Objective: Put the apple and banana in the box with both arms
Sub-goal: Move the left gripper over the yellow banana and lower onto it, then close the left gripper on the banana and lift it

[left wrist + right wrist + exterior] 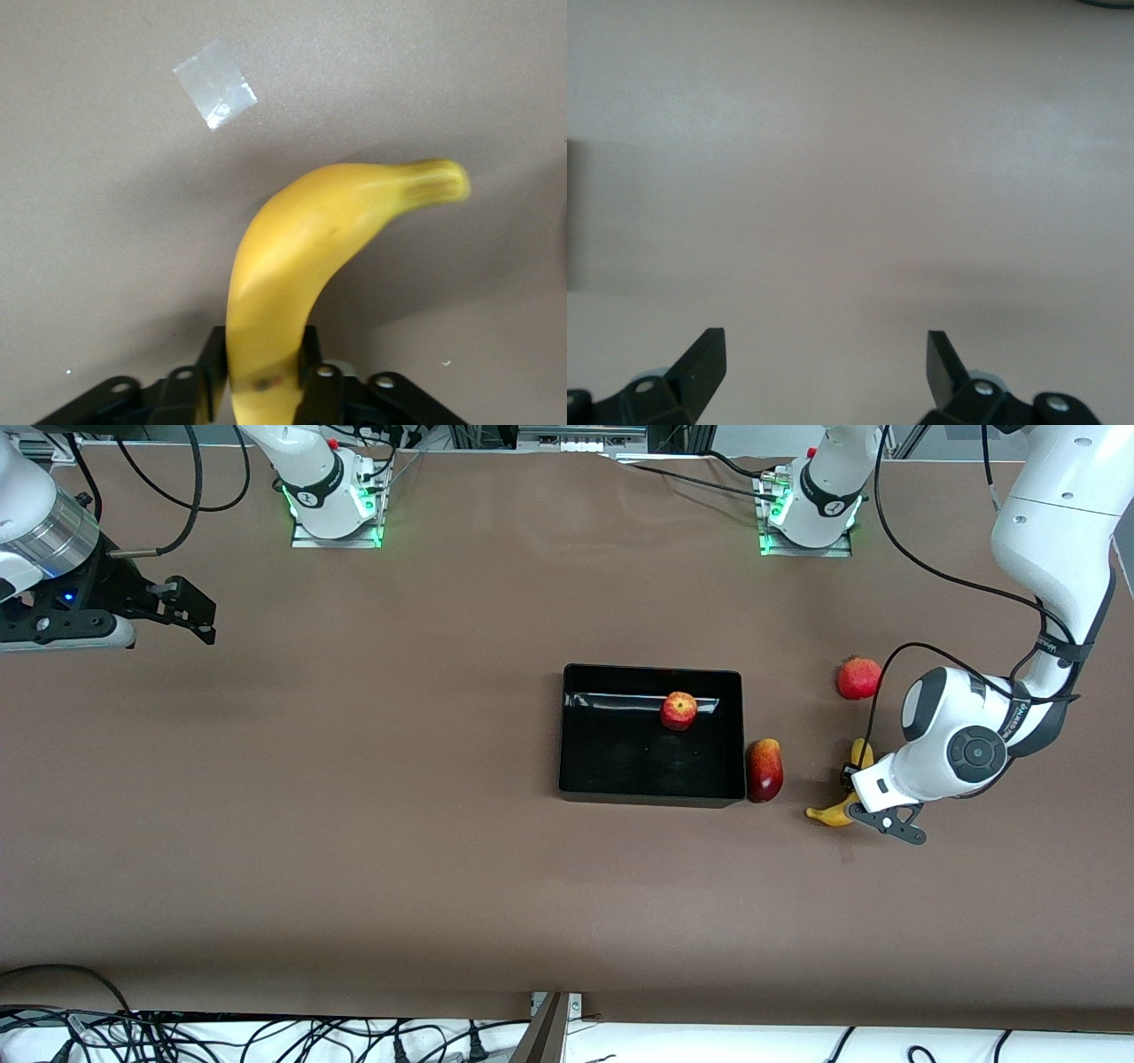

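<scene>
The apple [679, 710], red with yellowish patches, lies inside the black box [651, 671], close to the wall nearest the robots' bases. The yellow banana [833, 814] lies on the table beside the box, toward the left arm's end. My left gripper [852, 784] is down on it and closing across its middle. In the left wrist view the banana [306, 235] curves out from between the black fingers [211, 367] of the left gripper [261, 359]. My right gripper [205, 622] waits open over bare table at the right arm's end, and nothing sits between its fingers in the right wrist view [826, 350].
An oblong red-yellow fruit [765, 770] lies against the box's outer wall, between the box and the banana. A round red fruit [858, 677] sits farther from the front camera than the banana. A scrap of clear tape [215, 83] is stuck on the table.
</scene>
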Available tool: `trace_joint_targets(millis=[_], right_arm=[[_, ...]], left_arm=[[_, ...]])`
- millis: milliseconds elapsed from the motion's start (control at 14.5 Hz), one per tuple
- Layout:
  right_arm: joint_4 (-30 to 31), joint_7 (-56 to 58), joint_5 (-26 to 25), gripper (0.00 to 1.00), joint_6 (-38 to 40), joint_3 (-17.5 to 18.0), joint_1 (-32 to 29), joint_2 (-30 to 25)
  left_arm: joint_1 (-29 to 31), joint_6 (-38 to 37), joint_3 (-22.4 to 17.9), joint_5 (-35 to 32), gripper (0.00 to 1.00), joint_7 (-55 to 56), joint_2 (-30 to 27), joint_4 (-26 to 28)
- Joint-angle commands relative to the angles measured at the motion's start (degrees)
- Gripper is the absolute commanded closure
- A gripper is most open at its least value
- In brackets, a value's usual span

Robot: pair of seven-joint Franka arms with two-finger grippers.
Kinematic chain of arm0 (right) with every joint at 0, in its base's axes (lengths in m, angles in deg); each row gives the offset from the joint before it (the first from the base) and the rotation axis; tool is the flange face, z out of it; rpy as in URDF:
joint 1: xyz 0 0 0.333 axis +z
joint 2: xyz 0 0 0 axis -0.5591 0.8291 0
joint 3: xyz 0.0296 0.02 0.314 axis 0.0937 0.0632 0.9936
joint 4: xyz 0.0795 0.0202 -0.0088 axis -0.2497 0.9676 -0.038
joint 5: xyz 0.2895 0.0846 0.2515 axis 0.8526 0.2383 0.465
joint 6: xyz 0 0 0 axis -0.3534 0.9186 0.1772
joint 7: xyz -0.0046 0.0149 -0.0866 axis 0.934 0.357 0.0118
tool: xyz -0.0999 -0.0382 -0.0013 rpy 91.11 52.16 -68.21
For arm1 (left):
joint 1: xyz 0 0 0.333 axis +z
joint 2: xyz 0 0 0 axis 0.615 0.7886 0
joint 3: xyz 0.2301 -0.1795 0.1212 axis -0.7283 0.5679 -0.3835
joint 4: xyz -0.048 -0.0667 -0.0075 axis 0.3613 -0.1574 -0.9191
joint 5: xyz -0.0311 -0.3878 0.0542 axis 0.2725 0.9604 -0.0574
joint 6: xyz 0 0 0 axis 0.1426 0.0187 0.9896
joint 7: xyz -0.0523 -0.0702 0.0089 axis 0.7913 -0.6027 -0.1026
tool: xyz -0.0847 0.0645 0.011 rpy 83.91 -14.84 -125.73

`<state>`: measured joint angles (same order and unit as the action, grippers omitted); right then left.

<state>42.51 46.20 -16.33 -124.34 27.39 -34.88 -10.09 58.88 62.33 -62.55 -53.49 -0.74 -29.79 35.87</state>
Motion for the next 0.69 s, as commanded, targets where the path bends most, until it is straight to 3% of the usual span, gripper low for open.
trace_joint_targets(millis=[0,207,414,621], right_arm=[[-1.1,-0.2,-0.8,0.00,0.2,1.0,-1.0,0.5],[-1.1,-0.2,-0.8,0.00,0.2,1.0,-1.0,0.4],[-1.1,-0.2,-0.8,0.00,0.2,1.0,-1.0,0.5],[-1.1,-0.2,-0.8,0.00,0.2,1.0,-1.0,0.5]], left_arm=[[0.7,-3.9,1.5,-1.2,1.00,-0.1,-1.9,-1.5],[-1.1,-13.1,5.1,-0.2,1.00,1.3,-5.9,-5.4],[-1.8,-26.5,12.6,0.5,1.00,10.0,-5.8,-13.8],[-7.0,-28.8,14.8,7.7,1.00,24.4,-5.4,-16.3]])
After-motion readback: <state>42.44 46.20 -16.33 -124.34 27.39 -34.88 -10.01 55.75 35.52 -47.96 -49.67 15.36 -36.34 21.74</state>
